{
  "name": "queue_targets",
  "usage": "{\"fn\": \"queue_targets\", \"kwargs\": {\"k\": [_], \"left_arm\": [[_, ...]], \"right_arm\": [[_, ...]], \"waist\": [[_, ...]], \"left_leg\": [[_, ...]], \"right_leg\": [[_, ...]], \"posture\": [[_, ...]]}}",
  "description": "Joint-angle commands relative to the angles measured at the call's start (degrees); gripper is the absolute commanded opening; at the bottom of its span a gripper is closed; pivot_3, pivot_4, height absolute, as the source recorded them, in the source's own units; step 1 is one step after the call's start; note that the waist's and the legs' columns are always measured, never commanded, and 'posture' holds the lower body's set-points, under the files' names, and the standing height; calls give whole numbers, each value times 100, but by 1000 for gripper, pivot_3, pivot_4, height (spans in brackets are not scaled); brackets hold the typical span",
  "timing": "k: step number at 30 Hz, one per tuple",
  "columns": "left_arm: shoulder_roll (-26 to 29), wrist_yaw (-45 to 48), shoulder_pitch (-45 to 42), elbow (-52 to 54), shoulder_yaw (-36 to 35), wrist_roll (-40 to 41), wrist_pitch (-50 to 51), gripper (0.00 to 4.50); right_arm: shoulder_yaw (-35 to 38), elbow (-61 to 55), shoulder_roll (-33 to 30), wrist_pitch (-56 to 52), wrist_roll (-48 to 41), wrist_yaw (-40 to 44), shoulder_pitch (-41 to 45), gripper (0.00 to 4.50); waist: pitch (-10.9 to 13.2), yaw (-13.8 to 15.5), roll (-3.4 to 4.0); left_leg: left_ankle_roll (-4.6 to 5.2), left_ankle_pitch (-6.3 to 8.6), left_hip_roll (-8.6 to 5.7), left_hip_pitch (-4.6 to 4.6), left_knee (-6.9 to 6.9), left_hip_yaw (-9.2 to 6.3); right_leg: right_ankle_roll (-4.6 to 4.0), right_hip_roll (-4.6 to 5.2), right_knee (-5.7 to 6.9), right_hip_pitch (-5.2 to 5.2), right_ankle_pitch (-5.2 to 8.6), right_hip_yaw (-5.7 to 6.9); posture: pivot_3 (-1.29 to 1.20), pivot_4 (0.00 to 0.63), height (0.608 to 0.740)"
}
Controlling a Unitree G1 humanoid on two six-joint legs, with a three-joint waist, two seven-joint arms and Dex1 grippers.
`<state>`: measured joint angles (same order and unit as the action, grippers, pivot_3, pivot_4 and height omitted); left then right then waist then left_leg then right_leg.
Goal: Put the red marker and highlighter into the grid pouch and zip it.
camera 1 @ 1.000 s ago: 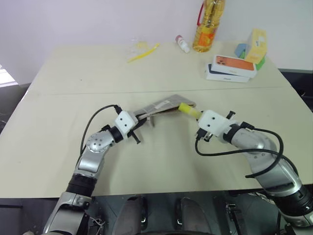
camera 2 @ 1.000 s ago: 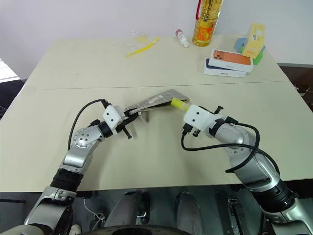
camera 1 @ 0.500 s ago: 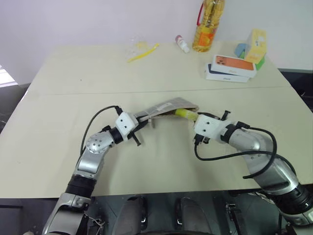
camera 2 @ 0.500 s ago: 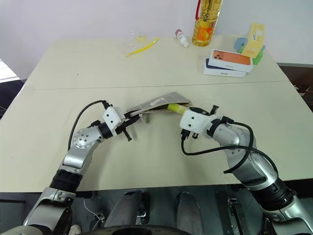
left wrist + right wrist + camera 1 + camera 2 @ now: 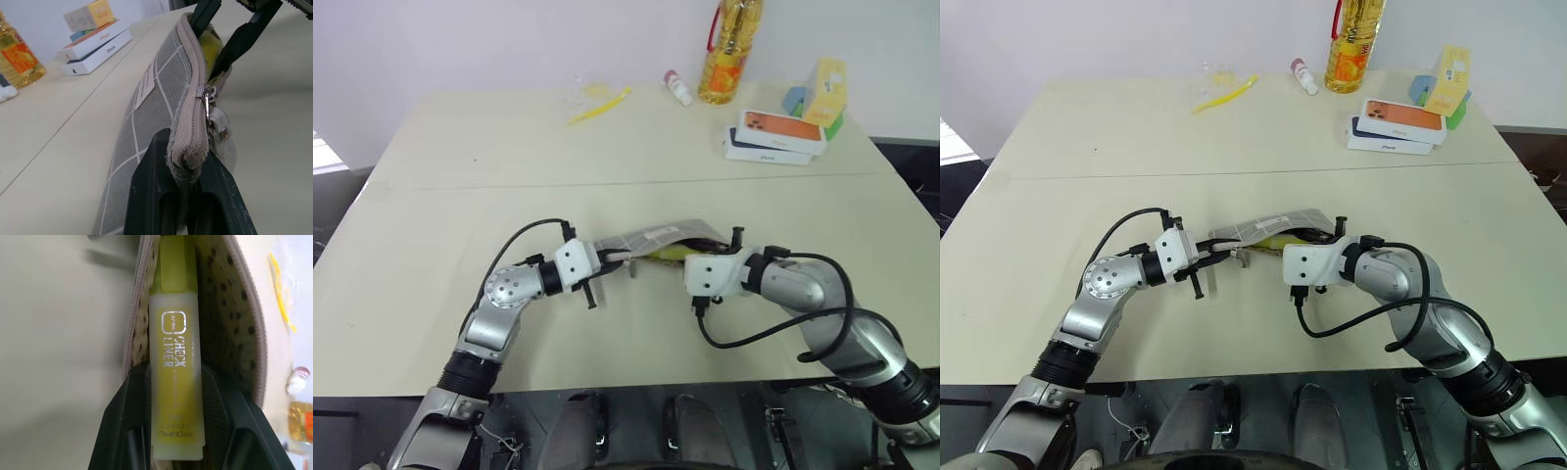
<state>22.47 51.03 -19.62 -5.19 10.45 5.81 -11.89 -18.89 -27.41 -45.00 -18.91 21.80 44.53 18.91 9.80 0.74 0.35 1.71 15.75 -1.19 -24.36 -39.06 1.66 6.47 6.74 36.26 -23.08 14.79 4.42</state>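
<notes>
Now right pincer (image 5: 176, 382) grips highlighter (image 5: 175, 352) inside grid pouch (image 5: 156, 98); left pincer (image 5: 188, 171) clamps pouch end.

My grid pouch (image 5: 161, 93) is woven grey cloth with a coarse ribbed zipper tape, a shiny metal pull, and a soft dotted fabric lining. The highlighter (image 5: 174, 362) is smooth, semi-gloss yellow plastic with silvery foil lettering. My end effector fingers (image 5: 127, 431) look like matt black plastic. The bench (image 5: 460, 166) is smooth, matt beige.
</notes>
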Motion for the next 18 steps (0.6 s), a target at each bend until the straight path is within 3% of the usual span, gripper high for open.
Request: {"fn": "queue_targets", "kwargs": {"k": [1,3,7,10,18], "left_arm": [[-40,-113,20,209,-115,177,40,0],[-110,-232,5,166,-200,252,165,0],[-633,-957,-248,-3,-580,675,907,0],[-1134,-1381,-481,78,-871,1188,1564,0],[-1560,-1721,-692,340,-935,1492,2247,0]], "right_arm": [[417,-339,150,112,-196,-63,210,2824],[673,-430,366,55,-511,-83,276,3764],[1753,-1084,1674,-1608,-2456,-96,704,3764],[2018,-1432,2111,-2703,-3253,-140,734,3764],[1303,-1061,2670,-3688,-3062,-1495,470,3764]], "waist": [[0,0,0],[0,0,0],[1,0,-2],[-2,22,-7],[-7,-16,-16]], "left_leg": [[0,0,0,0,0,0],[0,0,0,0,-1,0],[-3,-1,2,1,-3,-3],[-2,-1,2,0,-8,-10],[-2,-1,-7,1,-7,-18]], "right_leg": [[0,0,0,0,0,0],[0,0,0,0,0,0],[1,0,5,1,-1,0],[4,0,7,6,-4,4],[4,4,3,11,-4,13]], "posture": [[0,150,740],[0,150,740],[0,150,740],[0,150,740],[0,150,740]]}}
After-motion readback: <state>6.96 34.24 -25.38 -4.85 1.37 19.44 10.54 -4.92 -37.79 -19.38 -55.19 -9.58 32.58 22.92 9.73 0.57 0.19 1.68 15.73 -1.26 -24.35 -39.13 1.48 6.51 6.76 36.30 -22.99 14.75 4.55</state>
